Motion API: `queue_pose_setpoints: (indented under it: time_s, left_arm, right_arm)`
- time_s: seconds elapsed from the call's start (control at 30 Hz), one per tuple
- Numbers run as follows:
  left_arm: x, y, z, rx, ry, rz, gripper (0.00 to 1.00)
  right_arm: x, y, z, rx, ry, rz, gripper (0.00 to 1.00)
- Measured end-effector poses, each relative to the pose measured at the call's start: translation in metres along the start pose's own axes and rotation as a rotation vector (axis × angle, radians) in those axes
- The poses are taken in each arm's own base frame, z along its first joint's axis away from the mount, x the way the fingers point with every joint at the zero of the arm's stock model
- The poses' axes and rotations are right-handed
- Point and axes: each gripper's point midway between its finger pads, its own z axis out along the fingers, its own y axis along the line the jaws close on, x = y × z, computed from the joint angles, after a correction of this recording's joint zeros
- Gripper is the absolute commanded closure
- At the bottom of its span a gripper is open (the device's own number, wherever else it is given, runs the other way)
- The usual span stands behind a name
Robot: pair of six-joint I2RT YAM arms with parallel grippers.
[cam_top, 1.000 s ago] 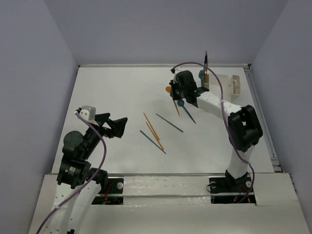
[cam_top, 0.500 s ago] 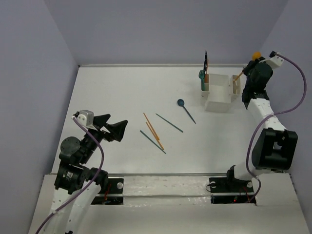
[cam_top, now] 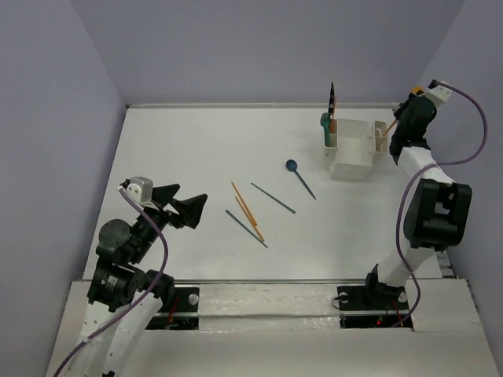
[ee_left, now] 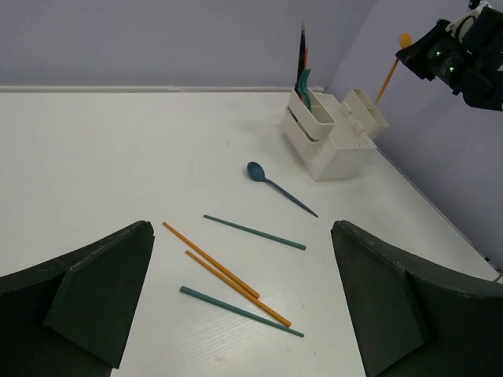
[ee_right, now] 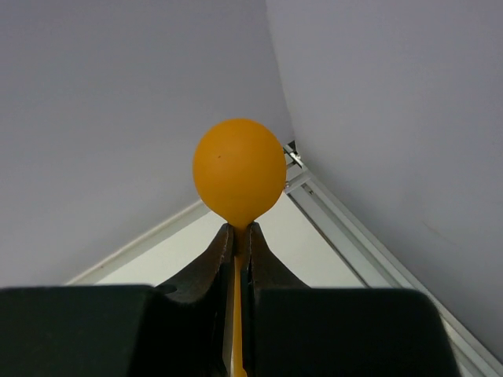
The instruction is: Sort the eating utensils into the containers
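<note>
My right gripper (cam_top: 405, 118) is shut on an orange spoon (cam_top: 389, 126) with its bowl up (ee_right: 239, 169), the jaws pinching the handle just under the bowl. The slanted handle (ee_left: 390, 72) reaches down to the right-end cup (cam_top: 381, 136) of the white caddy (cam_top: 354, 153). The caddy's left cup (ee_left: 308, 118) holds a teal utensil, an orange one and a dark knife (cam_top: 332, 97). On the table lie a blue spoon (cam_top: 300, 178), two orange chopsticks (cam_top: 247, 209) and two teal chopsticks (cam_top: 273, 198) (cam_top: 246, 228). My left gripper (cam_top: 183, 203) hangs open and empty near the left, short of the chopsticks (ee_left: 226, 273).
Grey walls close in the table on three sides. A metal rail (cam_top: 420, 188) runs along the right edge beside the caddy. The right arm's purple cable (cam_top: 464, 126) loops out past that edge.
The right arm swung the orange spoon from the table's middle to the caddy's right end, then lowered it slightly. The left arm has barely shifted.
</note>
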Motion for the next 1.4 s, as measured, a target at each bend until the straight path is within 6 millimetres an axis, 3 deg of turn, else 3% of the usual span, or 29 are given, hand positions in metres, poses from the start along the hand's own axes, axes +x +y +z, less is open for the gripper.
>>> queue_pose_setpoints:
  time_s: [0.17,0.57,0.83,0.97,1.07,1.1,1.2,1.3,1.4]
  left_arm:
    - [0.002,0.002,0.002,-0.006,0.011,-0.002,0.01]
    - [0.004,0.009,0.006,-0.035,0.021,-0.004,0.01]
    - [0.004,0.009,0.006,-0.036,0.021,-0.004,0.01]
    - [0.004,0.009,0.006,-0.036,0.021,-0.004,0.01]
    - [0.004,0.009,0.006,-0.036,0.022,-0.004,0.01]
    - [0.004,0.009,0.006,-0.036,0.021,-0.004,0.01]
    - [0.004,0.009,0.006,-0.035,0.021,-0.004,0.01]
    - [0.004,0.009,0.006,-0.033,0.022,-0.004,0.01]
    - [0.004,0.009,0.006,-0.033,0.022,-0.004,0.01]
  right_arm:
    - [-0.003,0.004,0.009,-0.013,-0.025,-0.016,1.0]
    - [0.016,0.017,0.025,-0.064,-0.022,-0.063,1.0]
    - [0.041,0.054,0.021,-0.142,-0.025,-0.142,1.0]
    - [0.054,0.061,0.016,-0.152,-0.023,-0.182,0.9]
    - [0.064,0.059,0.012,-0.146,-0.01,-0.196,0.75]
    - [0.067,0.057,0.012,-0.14,-0.005,-0.202,0.6]
    - [0.069,0.055,0.011,-0.132,-0.001,-0.214,0.34]
    - [0.067,0.052,0.009,-0.125,-0.001,-0.227,0.23]
    - [0.061,0.052,0.005,-0.126,0.002,-0.231,0.19]
